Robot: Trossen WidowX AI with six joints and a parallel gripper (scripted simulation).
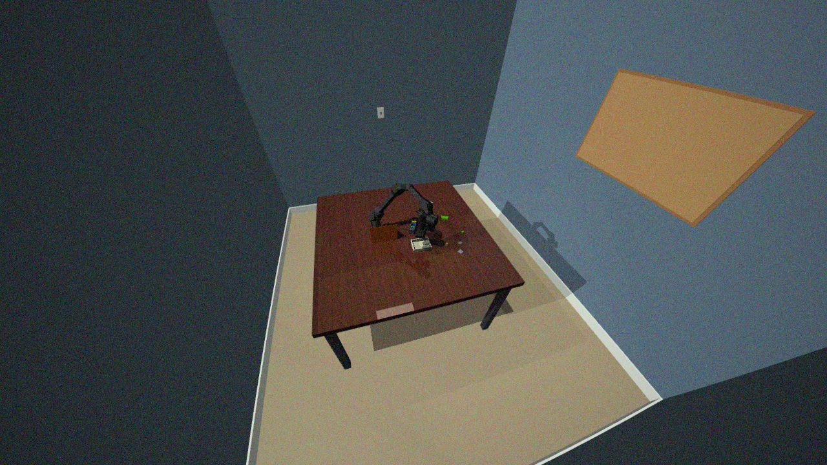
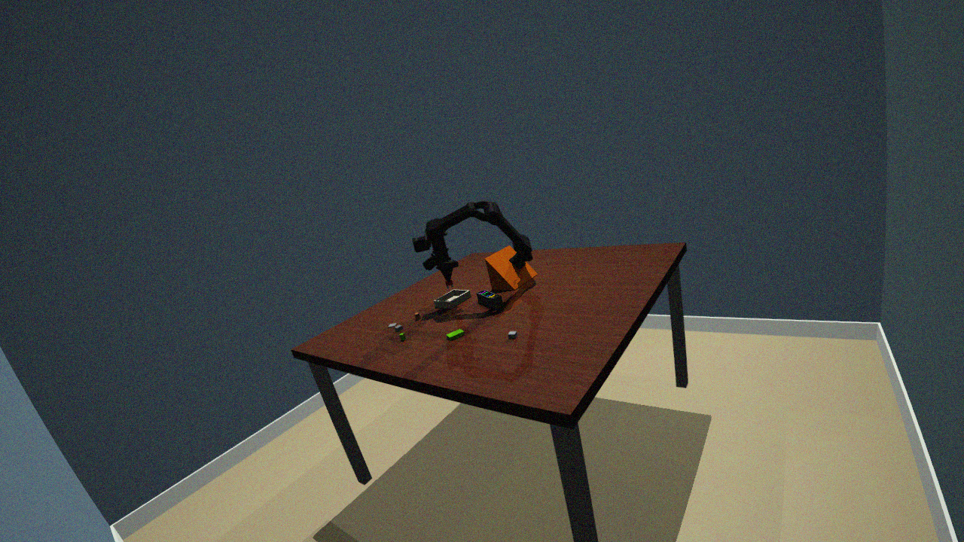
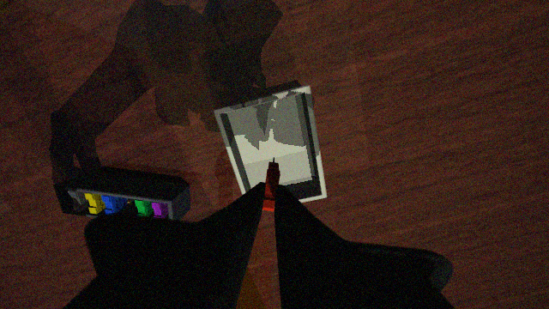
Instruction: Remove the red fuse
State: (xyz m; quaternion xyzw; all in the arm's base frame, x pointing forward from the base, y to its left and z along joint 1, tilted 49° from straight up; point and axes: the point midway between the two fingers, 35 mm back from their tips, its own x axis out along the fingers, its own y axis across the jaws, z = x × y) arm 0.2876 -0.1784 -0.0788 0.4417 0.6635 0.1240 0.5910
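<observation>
Bench: We see a dark reddish wooden bench [image 1: 358, 283] [image 2: 572, 363] [image 3: 429, 129]; edges and corners below follow the top view.
Arm: Our black arm [image 1: 398, 188] [image 2: 486, 210] arches over the middle of the bench, bending down toward the tray.
Hand: Our hand [image 1: 420, 234] [image 2: 449, 281] [image 3: 270, 189] points downward, its fingers narrow and pinching the red fuse.
Red fuse: We have the red fuse [image 2: 449, 284] [image 3: 272, 175] out of the block and in the air above the tray.
Tray: The pale open tray [image 1: 422, 249] [image 2: 444, 304] [image 3: 322, 176] sits inward from the right edge, shadows falling across its floor.
Fuse block: The dark fuse block [image 1: 412, 226] [image 2: 493, 304] [image 3: 181, 199] stands near the tray, toward the far edge. In it we make out yellow, blue, green and purple fuses; its shaded end is hard to read.
Orange block: A large orange block [image 1: 384, 232] [image 2: 504, 266] sits on the left-edge side of the fuse block.
Right edge: Toward it lie a green bar [image 1: 444, 217] [image 2: 456, 334] and a smaller green piece [image 1: 462, 232] [image 2: 402, 336].
</observation>
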